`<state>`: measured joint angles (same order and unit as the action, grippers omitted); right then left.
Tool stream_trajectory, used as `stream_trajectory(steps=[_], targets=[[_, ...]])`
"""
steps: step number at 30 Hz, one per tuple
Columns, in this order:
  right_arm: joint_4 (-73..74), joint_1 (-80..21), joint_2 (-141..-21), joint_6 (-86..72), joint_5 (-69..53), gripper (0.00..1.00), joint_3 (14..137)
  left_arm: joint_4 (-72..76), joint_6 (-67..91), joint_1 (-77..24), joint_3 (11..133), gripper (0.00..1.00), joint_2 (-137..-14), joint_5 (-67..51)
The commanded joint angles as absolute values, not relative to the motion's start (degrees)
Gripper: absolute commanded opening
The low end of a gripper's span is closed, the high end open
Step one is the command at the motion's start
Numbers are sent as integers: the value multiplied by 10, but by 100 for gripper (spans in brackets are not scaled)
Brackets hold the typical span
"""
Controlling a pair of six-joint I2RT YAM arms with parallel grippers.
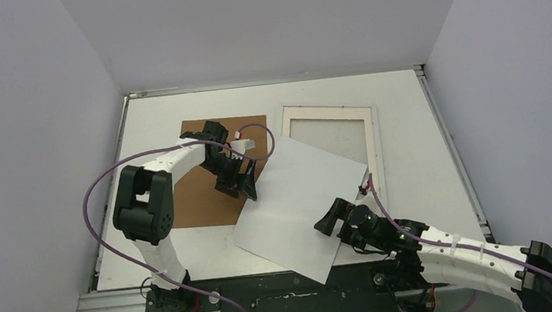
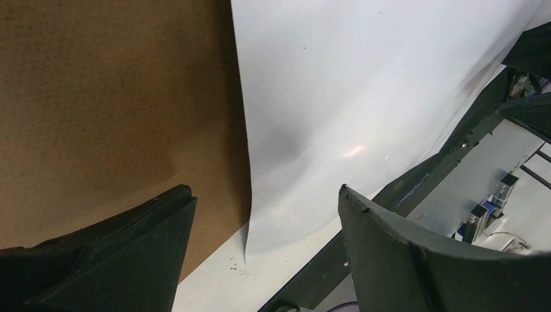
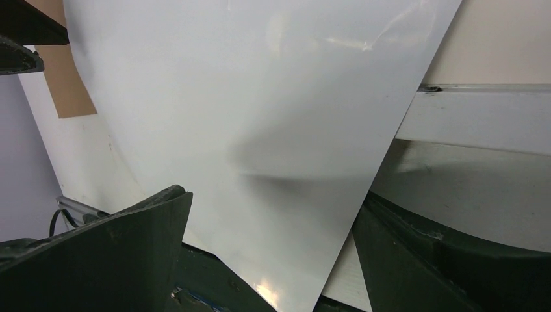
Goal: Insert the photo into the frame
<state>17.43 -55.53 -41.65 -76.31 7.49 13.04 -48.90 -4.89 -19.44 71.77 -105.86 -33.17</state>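
Photo (image 1: 301,204) lies blank side up on table (image 1: 407,111), skewed, 1 edge over brown board (image 1: 200,195), far edge covering near part of frame (image 1: 370,127). Left pincer (image 1: 241,181) released over board-side edge; right pincer (image 1: 334,223) released over near-right edge, nothing gripped

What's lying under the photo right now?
The photo, white side up, overlaps the brown board's right edge and the frame's near-left corner. Anything else beneath is covered.
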Motion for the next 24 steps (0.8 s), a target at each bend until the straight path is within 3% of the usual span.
stream_trajectory(steps=[1,5,13,24], targets=[[155,-546,-432,-747,62,96,120,-471,-54,-202,713,77,-1067,-361],[178,-545,-424,-732,79,97,147,-470,-55,-207,706,67,-1072,-368],[226,-545,-411,-703,107,70,229,-473,-55,-211,704,57,-1072,-386],[222,-545,-414,-683,124,48,281,-482,-56,-212,711,53,-1064,-401]])
